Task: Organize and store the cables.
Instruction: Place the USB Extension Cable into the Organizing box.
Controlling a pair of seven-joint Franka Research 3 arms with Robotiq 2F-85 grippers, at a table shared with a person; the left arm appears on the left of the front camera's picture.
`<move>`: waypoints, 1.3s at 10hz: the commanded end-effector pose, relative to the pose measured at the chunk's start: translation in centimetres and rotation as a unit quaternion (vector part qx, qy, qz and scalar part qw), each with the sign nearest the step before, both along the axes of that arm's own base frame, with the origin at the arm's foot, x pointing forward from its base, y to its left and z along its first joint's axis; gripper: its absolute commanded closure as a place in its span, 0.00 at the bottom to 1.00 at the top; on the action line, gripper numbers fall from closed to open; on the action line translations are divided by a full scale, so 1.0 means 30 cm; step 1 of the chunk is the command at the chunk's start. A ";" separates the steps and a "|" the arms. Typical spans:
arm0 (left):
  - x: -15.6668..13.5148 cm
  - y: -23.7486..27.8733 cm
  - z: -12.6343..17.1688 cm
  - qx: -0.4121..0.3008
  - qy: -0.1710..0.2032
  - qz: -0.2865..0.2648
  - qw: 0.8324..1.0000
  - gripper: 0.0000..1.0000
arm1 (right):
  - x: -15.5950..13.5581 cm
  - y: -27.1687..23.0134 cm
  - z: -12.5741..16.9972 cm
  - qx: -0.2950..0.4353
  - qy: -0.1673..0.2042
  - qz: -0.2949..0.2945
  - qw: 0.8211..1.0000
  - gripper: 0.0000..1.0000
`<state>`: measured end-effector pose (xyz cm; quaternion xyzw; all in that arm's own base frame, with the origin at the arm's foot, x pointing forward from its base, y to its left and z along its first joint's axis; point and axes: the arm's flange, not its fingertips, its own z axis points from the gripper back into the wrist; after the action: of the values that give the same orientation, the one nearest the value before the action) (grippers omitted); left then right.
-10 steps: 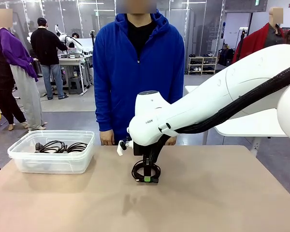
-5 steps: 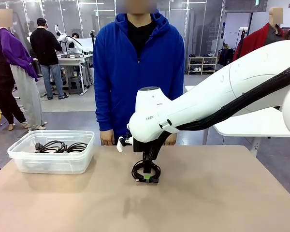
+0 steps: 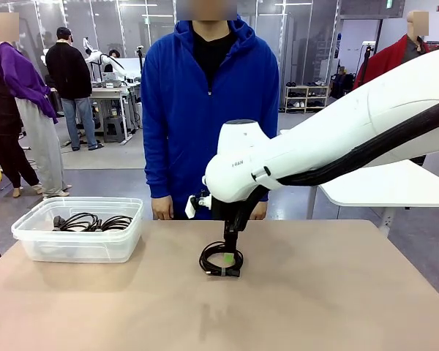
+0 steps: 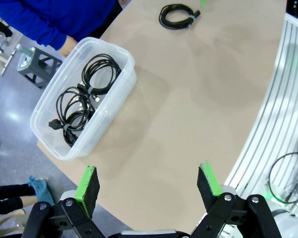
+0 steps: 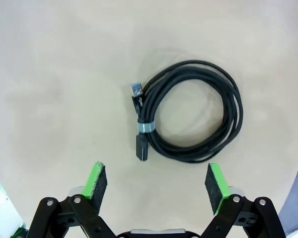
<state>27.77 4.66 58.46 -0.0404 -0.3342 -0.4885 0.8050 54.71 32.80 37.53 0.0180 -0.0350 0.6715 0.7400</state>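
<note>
One cable, a black coil (image 3: 221, 259) bound with a grey tie, lies flat on the tan table near its middle. It also appears in the right wrist view (image 5: 188, 111) and far off in the left wrist view (image 4: 177, 15). My right gripper (image 3: 229, 252) hangs just above this coil, open and holding nothing, its green pads (image 5: 97, 181) wide apart. More coiled cables (image 4: 84, 94) lie inside the clear plastic bin (image 4: 130, 64). My left gripper (image 4: 148, 181) is open and empty, high above the table's near edge beside the bin.
The clear bin (image 3: 77, 248) stands at the table's left side. A person in a blue hoodie (image 3: 208, 95) stands at the far edge, hands low by the table. A metal rail (image 4: 278, 114) runs along the table's near side.
My right gripper has risen a little off the coil with its jaws wider apart. The coil stays on the table. The left arm has not moved.
</note>
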 end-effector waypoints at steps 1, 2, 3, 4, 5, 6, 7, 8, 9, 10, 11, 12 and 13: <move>-0.014 -0.047 0.024 0.019 -0.022 -0.038 0.999 0.00 | -0.042 -0.100 0.047 0.017 0.019 0.015 1.000 0.00; 0.007 -0.104 0.044 0.029 -0.036 -0.067 0.997 0.00 | -0.057 -0.166 0.091 0.032 0.019 0.009 0.999 0.00; 0.038 -0.155 0.054 0.042 -0.033 -0.087 0.995 0.00 | -0.084 -0.235 0.124 0.052 0.018 0.000 0.999 0.00; 0.077 -0.205 0.060 0.061 -0.025 -0.099 0.993 0.00 | -0.107 -0.299 0.149 0.066 0.016 -0.011 0.998 0.00; 0.117 -0.267 0.071 0.081 -0.019 -0.105 0.991 0.00 | -0.131 -0.373 0.174 0.083 0.012 -0.023 0.996 0.00; 0.166 -0.335 0.081 0.102 -0.009 -0.119 0.988 0.00 | -0.147 -0.446 0.198 0.100 0.007 -0.033 0.994 0.00; 0.215 -0.403 0.090 0.119 0.001 -0.136 0.983 0.00 | -0.164 -0.516 0.217 0.116 -0.003 -0.051 0.992 0.00; 0.274 -0.491 0.091 0.149 0.022 -0.158 0.976 0.00 | -0.184 -0.590 0.236 0.129 -0.004 -0.074 0.989 0.00; 0.317 -0.565 0.088 0.172 0.035 -0.174 0.969 0.00 | -0.204 -0.649 0.252 0.138 -0.010 -0.091 0.986 0.00; 0.363 -0.658 0.084 0.191 0.042 -0.195 0.961 0.00 | -0.224 -0.729 0.279 0.144 -0.031 -0.121 0.982 0.00; 0.370 -0.709 0.083 0.200 0.048 -0.201 0.958 0.00 | -0.248 -0.774 0.300 0.152 -0.036 -0.138 0.978 0.00; 0.397 -0.787 0.074 0.203 0.050 -0.214 0.954 0.00 | -0.272 -0.843 0.329 0.161 -0.051 -0.165 0.972 0.00; 0.411 -0.856 0.049 0.212 0.051 -0.224 0.950 0.00 | -0.298 -0.898 0.357 0.161 -0.062 -0.193 0.966 0.00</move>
<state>39.47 -20.53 59.44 0.0252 -0.1793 -0.7018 0.6890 47.05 6.30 48.19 0.0943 -0.1698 0.5257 0.8282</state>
